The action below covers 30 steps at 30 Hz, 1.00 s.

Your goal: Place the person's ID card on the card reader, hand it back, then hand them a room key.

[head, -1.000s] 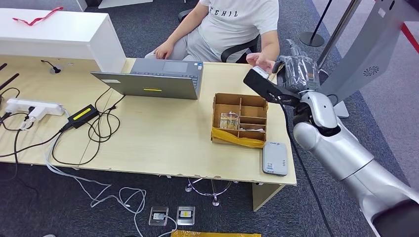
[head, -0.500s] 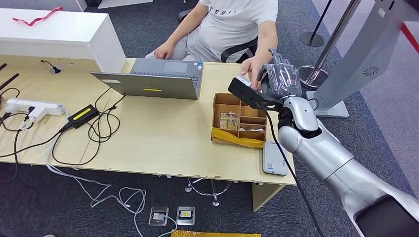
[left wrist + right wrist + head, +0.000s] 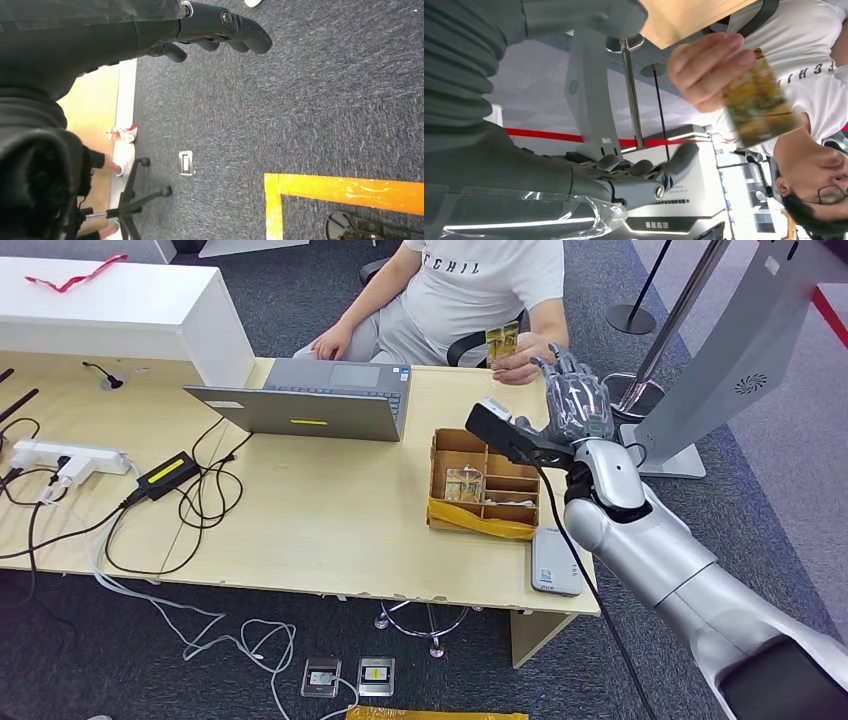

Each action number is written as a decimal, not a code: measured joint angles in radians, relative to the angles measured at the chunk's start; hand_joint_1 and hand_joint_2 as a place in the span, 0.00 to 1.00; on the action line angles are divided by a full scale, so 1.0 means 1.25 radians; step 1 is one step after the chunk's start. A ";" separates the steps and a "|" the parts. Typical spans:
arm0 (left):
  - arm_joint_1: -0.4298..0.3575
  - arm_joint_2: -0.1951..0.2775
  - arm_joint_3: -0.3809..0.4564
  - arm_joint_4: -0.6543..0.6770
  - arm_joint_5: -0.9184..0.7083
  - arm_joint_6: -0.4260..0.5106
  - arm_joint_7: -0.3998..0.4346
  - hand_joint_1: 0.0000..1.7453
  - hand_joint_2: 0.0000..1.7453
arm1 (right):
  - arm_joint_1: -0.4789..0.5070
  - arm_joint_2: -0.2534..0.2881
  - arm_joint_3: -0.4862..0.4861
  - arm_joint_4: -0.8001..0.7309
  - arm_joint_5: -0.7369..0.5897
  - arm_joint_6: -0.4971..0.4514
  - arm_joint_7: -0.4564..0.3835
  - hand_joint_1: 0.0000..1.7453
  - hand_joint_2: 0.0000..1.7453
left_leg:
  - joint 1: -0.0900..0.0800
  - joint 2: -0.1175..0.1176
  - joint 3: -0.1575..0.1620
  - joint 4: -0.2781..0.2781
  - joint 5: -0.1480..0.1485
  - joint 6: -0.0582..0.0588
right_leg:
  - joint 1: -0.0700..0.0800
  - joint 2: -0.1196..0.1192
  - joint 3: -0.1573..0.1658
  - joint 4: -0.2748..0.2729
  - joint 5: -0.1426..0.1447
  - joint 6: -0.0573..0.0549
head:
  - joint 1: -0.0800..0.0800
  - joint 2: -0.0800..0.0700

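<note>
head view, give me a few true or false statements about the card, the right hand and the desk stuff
1. The person's hand holds the yellow patterned card. True.
2. The robot's right hand grips that card. False: its fingers are spread, holding nothing.
3. The grey flat card reader lies on the wooden desk beside the brown cardboard divider box. True.
4. The grey laptop is closed flat. False: it stands open.
5. The card rests on the reader. False: it is up in the person's hand.

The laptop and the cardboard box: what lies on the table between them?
In the head view, only bare table lies between the laptop and the cardboard box.
</note>
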 joint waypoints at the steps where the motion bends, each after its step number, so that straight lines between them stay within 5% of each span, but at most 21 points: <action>1: 0.000 0.000 0.000 0.000 0.000 -0.001 0.000 0.00 0.00 | 0.000 0.000 0.000 0.001 0.003 0.003 0.000 0.00 1.00 | 0.000 0.000 0.000 0.000 0.000 0.000 | 0.000 0.000 0.000 0.000 0.000 0.000 | 0.000 0.000; 11: 0.001 0.000 0.000 0.000 0.001 -0.007 0.000 0.00 0.00 | 0.000 -0.012 0.002 -0.016 0.016 0.049 0.017 0.00 1.00 | 0.000 0.000 0.000 0.000 0.000 0.000 | 0.000 0.000 0.000 0.000 0.000 0.000 | 0.000 0.000; 15: 0.016 0.001 0.006 0.000 0.012 -0.017 -0.011 0.00 0.00 | 0.025 -0.095 0.005 -0.177 -0.035 0.139 0.114 0.00 1.00 | 0.000 0.000 0.001 0.000 0.000 0.000 | 0.000 0.000 0.000 0.000 0.000 0.000 | 0.000 0.000; 22: 0.024 0.003 0.019 0.000 0.016 -0.021 -0.017 0.00 0.00 | 0.080 -0.198 -0.002 -0.369 -0.102 0.151 0.185 0.00 1.00 | 0.000 0.000 0.000 0.000 0.000 0.000 | 0.000 0.000 0.000 -0.001 0.000 0.000 | 0.000 0.000; 30: 0.026 0.004 0.022 0.000 0.020 -0.017 -0.034 0.00 0.00 | 0.133 -0.250 0.014 -0.486 -0.100 0.146 0.218 0.00 1.00 | 0.000 0.001 0.001 0.000 0.000 0.000 | 0.000 0.001 0.000 -0.001 0.000 0.000 | 0.000 0.000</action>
